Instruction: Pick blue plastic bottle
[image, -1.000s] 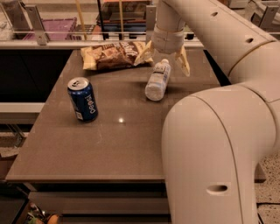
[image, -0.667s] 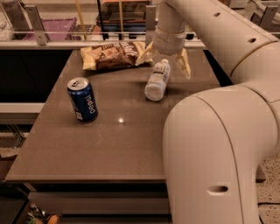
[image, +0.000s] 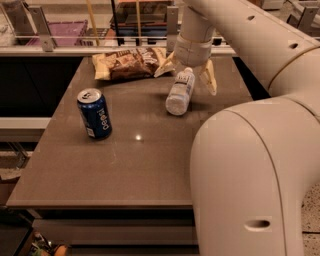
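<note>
While the blue plastic bottle (image: 178, 96) lay on its side toward the far right of the table (image: 125, 175), your gripper (image: 186, 80) hung over its far end, fingers spread apart on either side and not yet closed on it. You were at the grasp step, I judge. Next you needed to close squarely on the body and lift, leaving the Pepsi can (image: 94, 113) and chip bag (image: 127, 63) alone.
</note>
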